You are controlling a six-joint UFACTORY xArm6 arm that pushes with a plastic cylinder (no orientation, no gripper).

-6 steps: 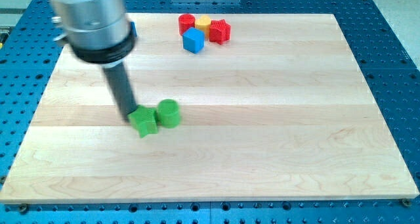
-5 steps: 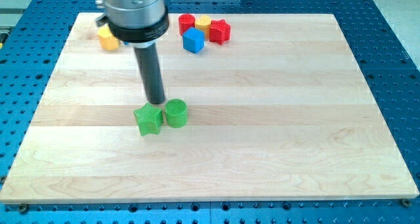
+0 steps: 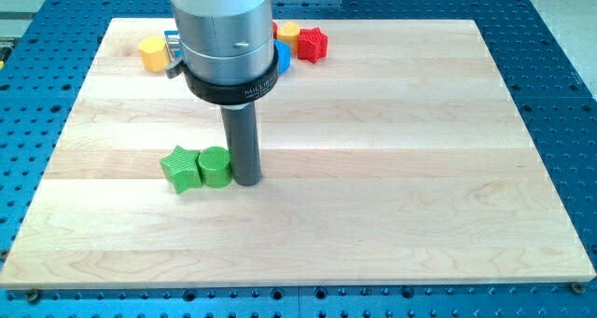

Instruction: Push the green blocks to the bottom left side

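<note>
Toward the view's top-left corner of the wooden worktop lies a yellow block, well apart from the work in hand. Lower down, left of the middle, sits the green star-shaped block, and touching its right side is the green cylinder; the two form a short row running left to right. Hard against the cylinder's right side stands my tip, the end of the dark rod under the big grey housing; this arm carries no fingers, so there is nothing to report as apart, together or clamped. Behind the housing at the view's top a blue block shows only as a sliver, with a second yellow block and a red star-shaped block just beside it; whether more hides there I cannot tell. The step in hand looks like the push itself: the tip is on the far side of both green blocks from the goal, set to drive them as a pair. They are not yet in the bottom-left area, so the job seems roughly midway. The next move, I judge, calls for a stroke leftward and downward, kept centred on the cylinder, since a round face may slip off the rod or roll past the star.
</note>
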